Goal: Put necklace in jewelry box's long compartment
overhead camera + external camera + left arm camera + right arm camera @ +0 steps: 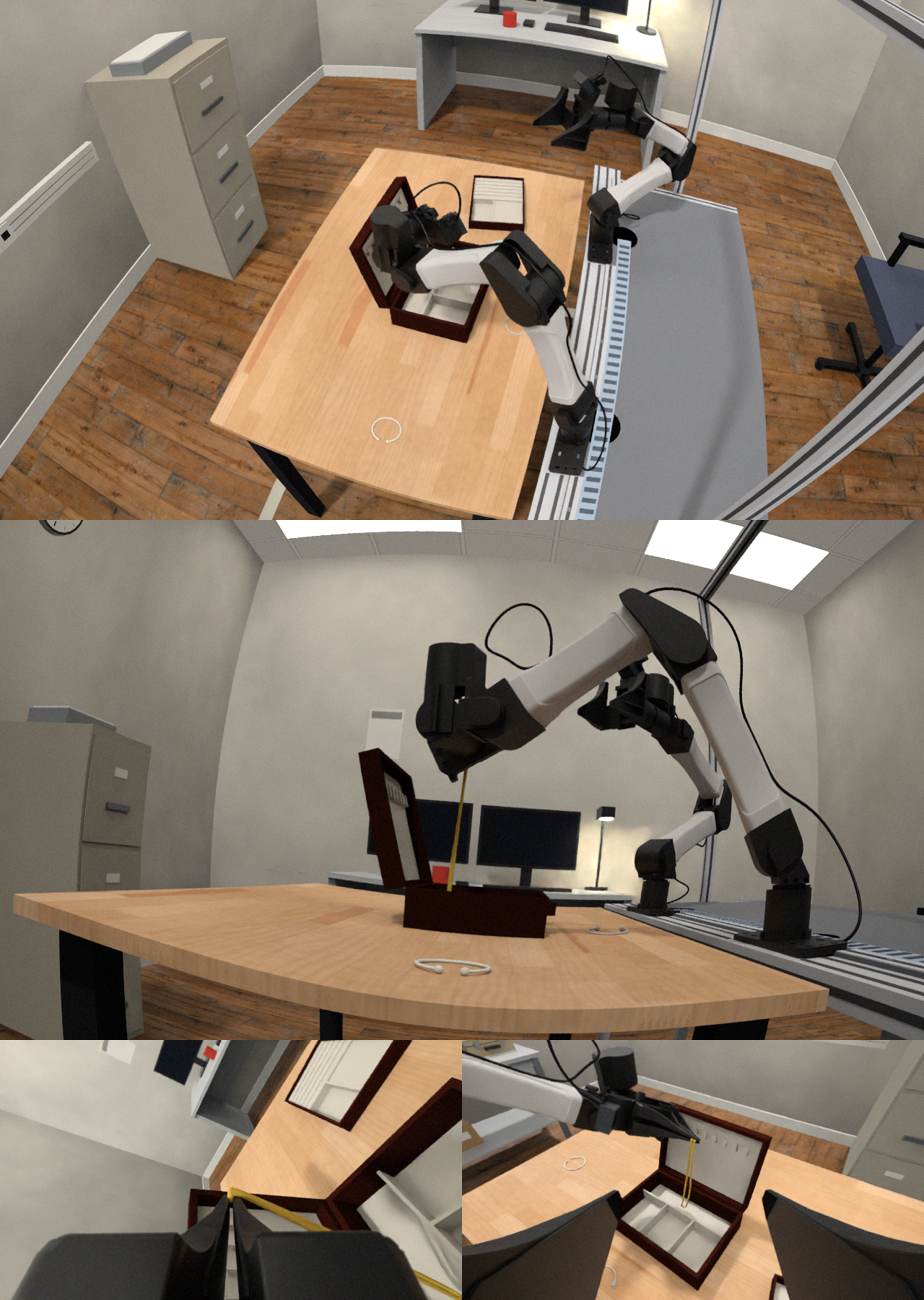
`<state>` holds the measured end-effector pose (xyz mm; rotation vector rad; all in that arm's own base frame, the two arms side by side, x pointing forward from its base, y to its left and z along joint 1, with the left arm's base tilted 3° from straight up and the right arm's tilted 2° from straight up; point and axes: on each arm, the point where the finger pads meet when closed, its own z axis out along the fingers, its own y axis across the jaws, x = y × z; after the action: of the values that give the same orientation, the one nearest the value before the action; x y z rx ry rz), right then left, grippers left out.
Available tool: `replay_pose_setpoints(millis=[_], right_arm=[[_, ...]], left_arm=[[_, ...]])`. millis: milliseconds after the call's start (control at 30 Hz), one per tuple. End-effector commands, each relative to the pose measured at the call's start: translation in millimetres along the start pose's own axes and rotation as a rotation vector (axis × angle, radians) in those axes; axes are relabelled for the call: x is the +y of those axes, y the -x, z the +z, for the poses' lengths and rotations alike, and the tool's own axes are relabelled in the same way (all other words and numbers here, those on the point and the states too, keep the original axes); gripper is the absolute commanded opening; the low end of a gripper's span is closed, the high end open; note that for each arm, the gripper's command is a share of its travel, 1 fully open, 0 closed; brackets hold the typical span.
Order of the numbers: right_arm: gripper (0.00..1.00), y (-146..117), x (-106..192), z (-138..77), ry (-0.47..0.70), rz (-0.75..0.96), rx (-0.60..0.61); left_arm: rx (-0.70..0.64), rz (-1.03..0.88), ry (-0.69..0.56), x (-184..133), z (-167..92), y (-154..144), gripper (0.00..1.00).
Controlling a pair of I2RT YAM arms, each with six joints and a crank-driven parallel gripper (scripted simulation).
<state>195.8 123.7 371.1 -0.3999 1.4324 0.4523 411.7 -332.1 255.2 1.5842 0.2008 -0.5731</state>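
My left gripper [453,776] [231,1197] [698,1141] is shut on the gold necklace [457,830] [281,1211] [684,1206], which hangs down as a narrow doubled loop. Its lower end is over the long compartment [711,1220], on the hinge side of the open dark-red jewelry box [429,325] [474,911] [658,1253]. I cannot tell whether the loop touches the compartment floor. One white bangle [386,417] [452,961] lies on the table away from the box. Another bangle [507,328] [607,933] lies beside the box, toward the arm bases. My right gripper [546,133] [691,1193] is open and empty.
The raised lid [382,823] [715,1164] stands behind the long compartment, close to my left gripper. Thin dividers split the box's other side into smaller compartments. A separate tray [496,225] [375,1085] lies on the table [323,388] beyond the box.
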Motion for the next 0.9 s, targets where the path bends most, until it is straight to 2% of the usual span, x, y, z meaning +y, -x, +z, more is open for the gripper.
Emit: replay_pose_setpoints(millis=[0, 233, 600, 667, 867], right_arm=[[1.0, -3.1, -0.2, -0.7, -0.002, -0.003, 0.019], [1.0, -3.1, -0.2, -0.7, -0.002, -0.003, 0.019], [1.0, -3.1, -0.2, -0.7, -0.002, -0.003, 0.019], [1.0, -3.1, -0.2, -0.7, -0.002, -0.003, 0.019], [1.0, -3.1, -0.2, -0.7, -0.002, -0.003, 0.019]], left_arm=[[0.0, 0.014, 0.056, 10.1, -6.2, 3.5, 0.0], [0.005, -0.047, 0.099, 14.7, -3.7, 4.1, 0.0], [0.041, -0.301, 0.273, 19.1, -2.3, -3.2, 0.0], [0.041, -0.301, 0.273, 19.1, -2.3, -3.2, 0.0], [0.006, -0.473, 0.442, 22.5, -2.0, 5.2, 0.0]])
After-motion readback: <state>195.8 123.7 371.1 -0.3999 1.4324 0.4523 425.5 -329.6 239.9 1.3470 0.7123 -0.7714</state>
